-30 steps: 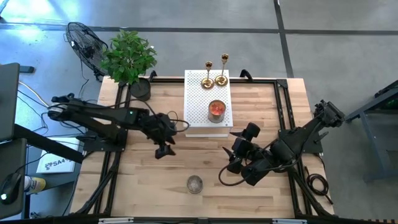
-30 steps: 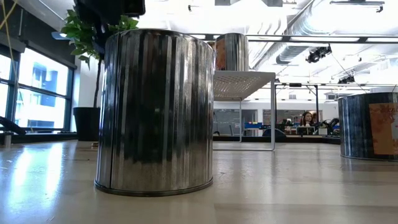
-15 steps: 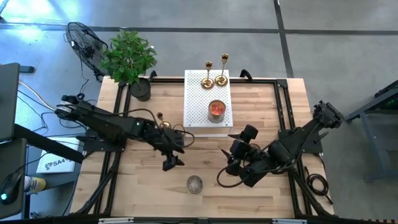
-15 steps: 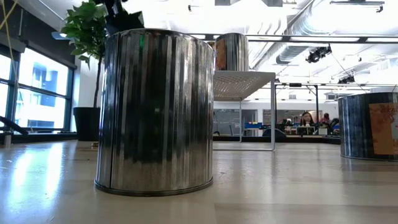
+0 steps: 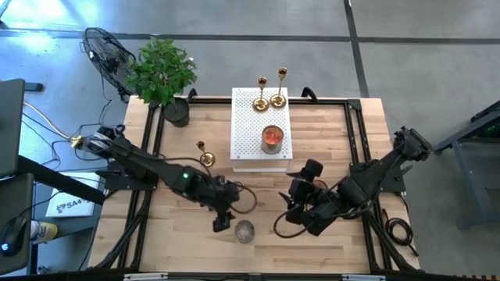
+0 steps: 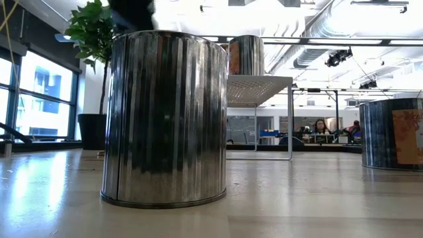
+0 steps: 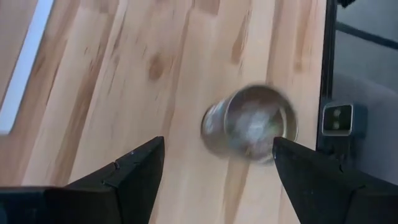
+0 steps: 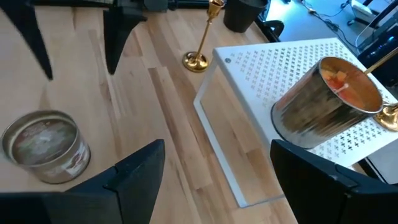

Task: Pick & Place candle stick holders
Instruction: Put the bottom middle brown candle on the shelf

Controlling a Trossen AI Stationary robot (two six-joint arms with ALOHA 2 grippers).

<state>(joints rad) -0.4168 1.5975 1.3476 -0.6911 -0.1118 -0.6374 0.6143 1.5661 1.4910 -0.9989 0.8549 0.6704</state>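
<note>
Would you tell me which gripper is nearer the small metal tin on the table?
Left. The left gripper hangs beside the tin; the right gripper waits farther off.

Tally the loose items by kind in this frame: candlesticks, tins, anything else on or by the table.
Candle stick holders: 3, two on the white perforated riser at and, one on the table
Metal tins: 3, one on the riser, two on the table
Potted plant: 1
Total: 7
</note>
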